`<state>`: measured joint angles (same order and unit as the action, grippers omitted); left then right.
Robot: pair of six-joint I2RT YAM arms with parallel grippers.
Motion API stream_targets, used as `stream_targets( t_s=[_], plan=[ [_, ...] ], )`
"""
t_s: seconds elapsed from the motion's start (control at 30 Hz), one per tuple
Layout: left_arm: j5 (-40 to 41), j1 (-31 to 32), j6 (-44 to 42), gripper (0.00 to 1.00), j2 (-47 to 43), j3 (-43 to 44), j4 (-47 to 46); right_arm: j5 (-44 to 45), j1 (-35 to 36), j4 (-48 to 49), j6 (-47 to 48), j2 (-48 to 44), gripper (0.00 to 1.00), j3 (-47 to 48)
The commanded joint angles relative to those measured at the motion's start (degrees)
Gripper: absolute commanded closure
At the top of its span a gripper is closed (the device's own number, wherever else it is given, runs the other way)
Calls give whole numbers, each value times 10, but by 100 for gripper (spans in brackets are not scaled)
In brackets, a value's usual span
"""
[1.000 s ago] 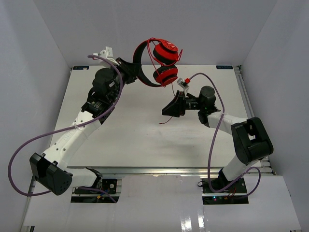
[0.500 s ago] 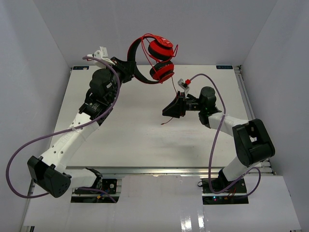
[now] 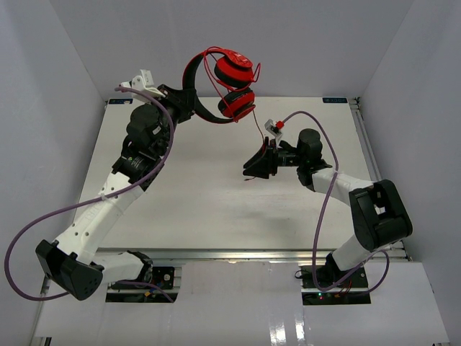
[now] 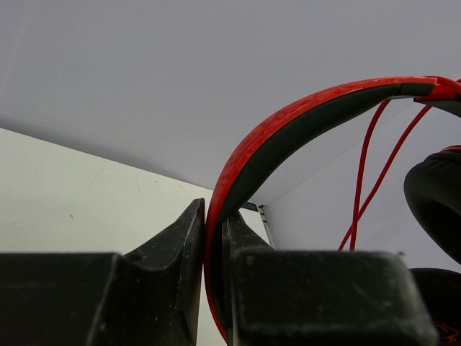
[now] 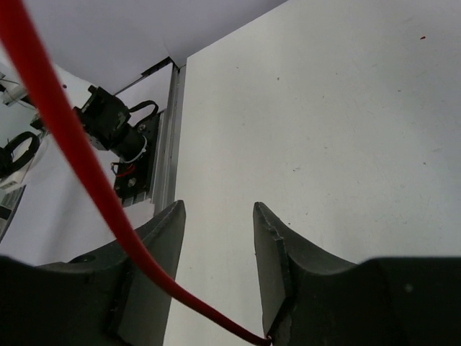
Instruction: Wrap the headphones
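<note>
Two arms in the top view, read left to right. At upper left, the left gripper [image 3: 186,108] stays pressed together on the black-and-red headband [image 4: 288,137], which the left wrist view shows wedged edge-on between the jaws. Over the last second this arm has carried the headphones [image 3: 232,83] a little further toward the upper left of the frame. Both ear cups [image 3: 236,71] now hang in the air over the far edge of the table [image 3: 180,209], one stacked above the other. From the lower cup the thin red cord [image 3: 257,130] drops to the right gripper [image 3: 253,164] at centre frame, and its loose end hangs in the air just below the fingers. That gripper has barely shifted, but its jaws have spread. The right wrist view shows a clear gap between them, with the cord crossing the finger [image 5: 162,238] at the left of that view and running down through the gap unpinched. By this reading the cord is being let slide rather than drawn taut, probably for a fresh grip before another turn. Two strands already run beside the headband in the left wrist view, but most of the wrapping appears still to do.
</note>
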<state>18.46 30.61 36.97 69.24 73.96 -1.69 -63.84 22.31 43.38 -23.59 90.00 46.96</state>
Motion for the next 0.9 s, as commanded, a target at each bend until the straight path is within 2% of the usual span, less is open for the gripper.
stream_targets(
  t_s=[0.0,0.1,0.17,0.37,0.47,0.63,0.87],
  plan=[
    [19,2,5,100,-28,2,-31,-10,3,-21,52,-25,55,12],
    [37,2,3,100,-26,-2,-27,10,2,-76,92,-33,81,19],
    [56,2,5,100,-24,-6,-25,34,2,-112,113,-41,92,23],
    [131,-2,72,100,2,-8,0,108,18,-207,200,-84,92,25],
    [153,-3,121,100,32,9,13,186,44,-314,275,-106,92,47],
    [186,-3,145,100,113,46,48,330,120,-459,402,-129,92,91],
    [172,-4,133,100,169,45,55,469,178,-608,484,-107,92,164]
  ],
)
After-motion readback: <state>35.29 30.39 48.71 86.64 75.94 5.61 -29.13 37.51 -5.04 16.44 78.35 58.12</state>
